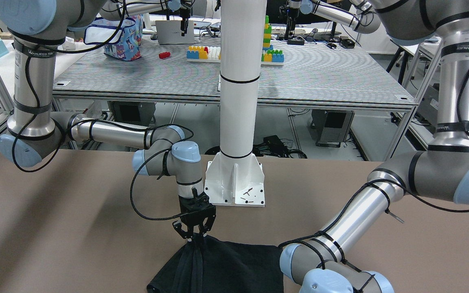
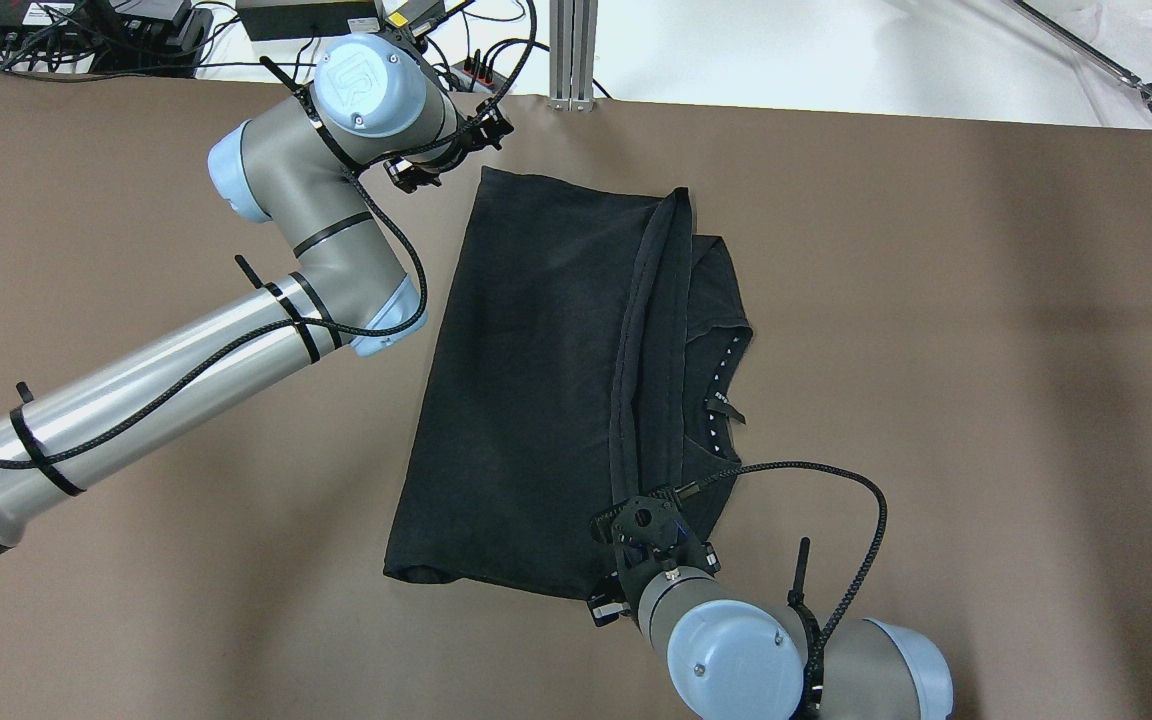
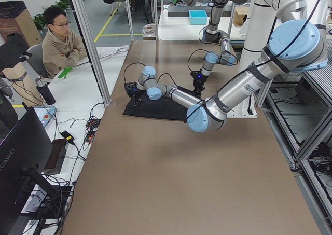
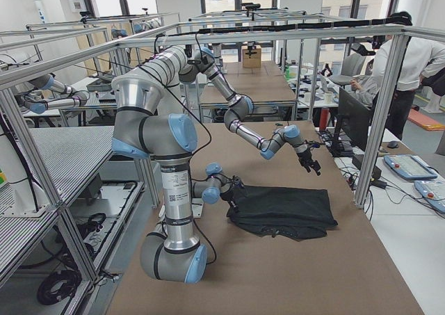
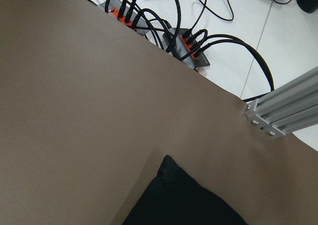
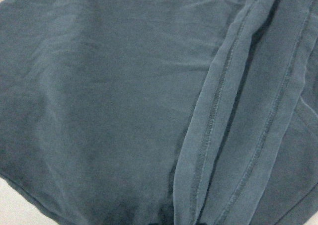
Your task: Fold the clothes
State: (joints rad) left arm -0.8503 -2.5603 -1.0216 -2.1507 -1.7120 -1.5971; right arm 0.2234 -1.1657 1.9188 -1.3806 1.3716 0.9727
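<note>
Overhead exterior: shirt (image 2: 526,380) lies mid-table (image 2: 986,300), black, with one long side flap turned over along a seamed hem and the collar showing beside it.
Right gripper (image 1: 196,235): at the shirt edge nearest the robot, fingers pinched narrow on the gathered hem, fabric bunched up to them.
Left gripper (image 4: 311,165): hovers beside the far corner, apart from the shirt. Finger spread: wide open.
Step (judged): lengthwise side fold, only one end held.
Next (judged): left gripper must drop onto the far corner and pinch it. Carrying one end alone would likely skew the fold.

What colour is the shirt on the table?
The shirt is plain black; overhead view shows it best.
</note>
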